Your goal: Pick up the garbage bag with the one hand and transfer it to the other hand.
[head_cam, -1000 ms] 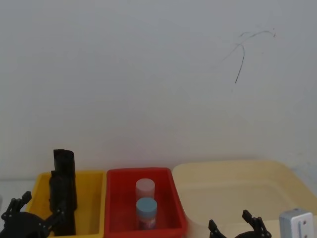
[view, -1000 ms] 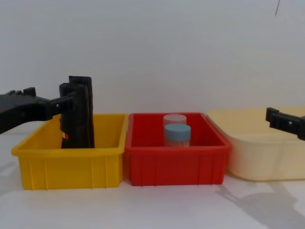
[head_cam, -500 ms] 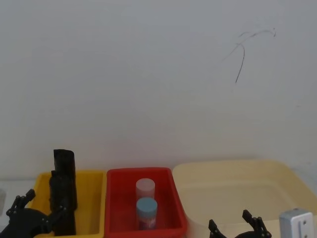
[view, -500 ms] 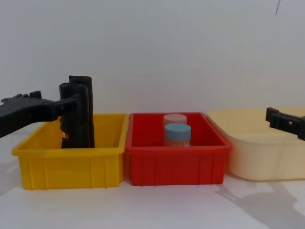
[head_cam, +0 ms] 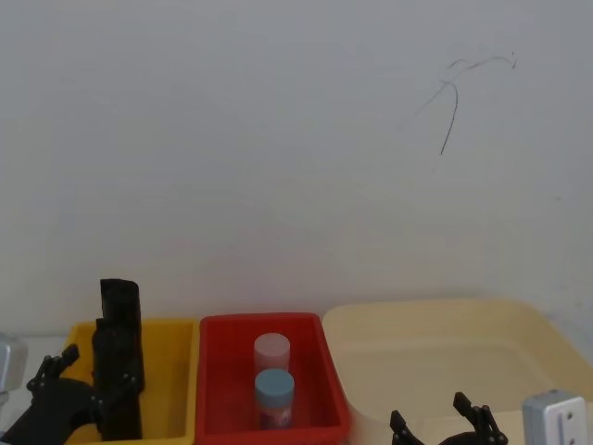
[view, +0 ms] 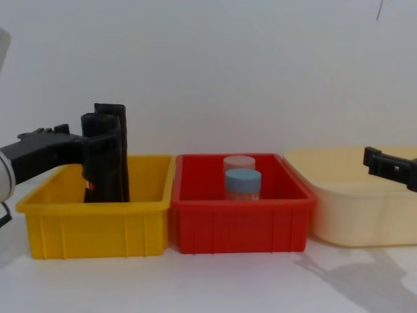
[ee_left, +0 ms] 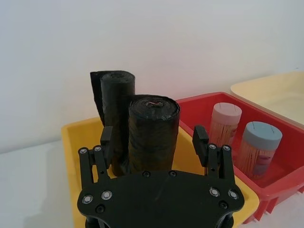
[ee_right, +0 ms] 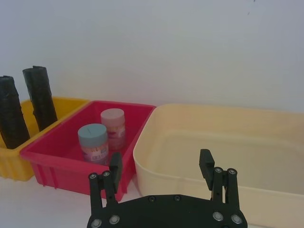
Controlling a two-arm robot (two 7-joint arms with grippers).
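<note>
We see the garbage bag (ee_left: 153, 118) upright in the yellow bin (view: 91, 228), left gripper (ee_left: 153, 137) jaws wide astride it (nothing gripped yet); lift and handover remain, right gripper (ee_right: 160, 164) open-jawed well right of that bin.

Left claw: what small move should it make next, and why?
Probably shut the left claw on the nearer black roll: its open fingers stand either side of that upright roll in the yellow bin.

On our bench (view: 195, 282), the left bin (view: 91, 229) holds the garbage bag (view: 104, 171) with a second roll (view: 115, 109) behind it. The middle bin (view: 241, 229) holds two jars (view: 242, 184); the right bin (view: 352, 215) follows.
</note>
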